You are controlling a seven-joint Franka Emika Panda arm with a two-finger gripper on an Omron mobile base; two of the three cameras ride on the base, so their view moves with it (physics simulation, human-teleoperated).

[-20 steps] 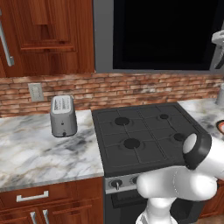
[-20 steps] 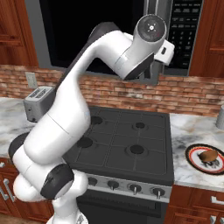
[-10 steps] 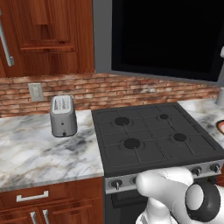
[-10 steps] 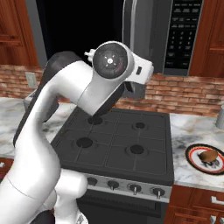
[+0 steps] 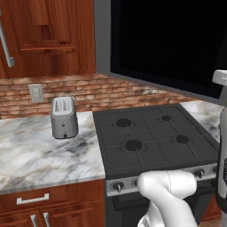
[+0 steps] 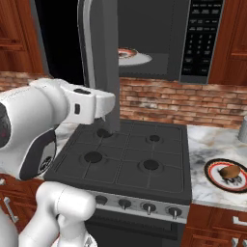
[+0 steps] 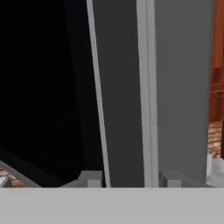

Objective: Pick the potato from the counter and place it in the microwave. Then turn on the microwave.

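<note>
The potato [image 6: 230, 171] lies on a round red-rimmed plate [image 6: 212, 174] on the marble counter [image 6: 207, 142], right of the stove. The microwave [image 6: 198, 38] hangs above the stove with its cavity showing, a turntable plate [image 6: 132, 56] inside. Its door [image 6: 103, 58] is swung far out, seen edge-on; from the left base view its black glass [image 5: 168, 40] faces me. My gripper [image 6: 112, 107] sits at the door's lower edge. In the hand view my gripper [image 7: 129, 180] has its fingertips [image 7: 89, 179] apart with the grey door edge [image 7: 127, 87] between them. It holds nothing else.
A black gas stovetop [image 6: 130, 154] lies below the microwave. A small silver toaster [image 5: 64, 116] stands on the counter [image 5: 40, 150] left of it. Reddish wooden cabinets [image 5: 48, 35] flank the microwave. My white arm [image 6: 43, 120] crosses low in front of the stove.
The microwave door has swung from nearly closed to wide open. My arm has drawn back and down toward the left with the hand at the door's edge. The fingers have narrowed slightly.
</note>
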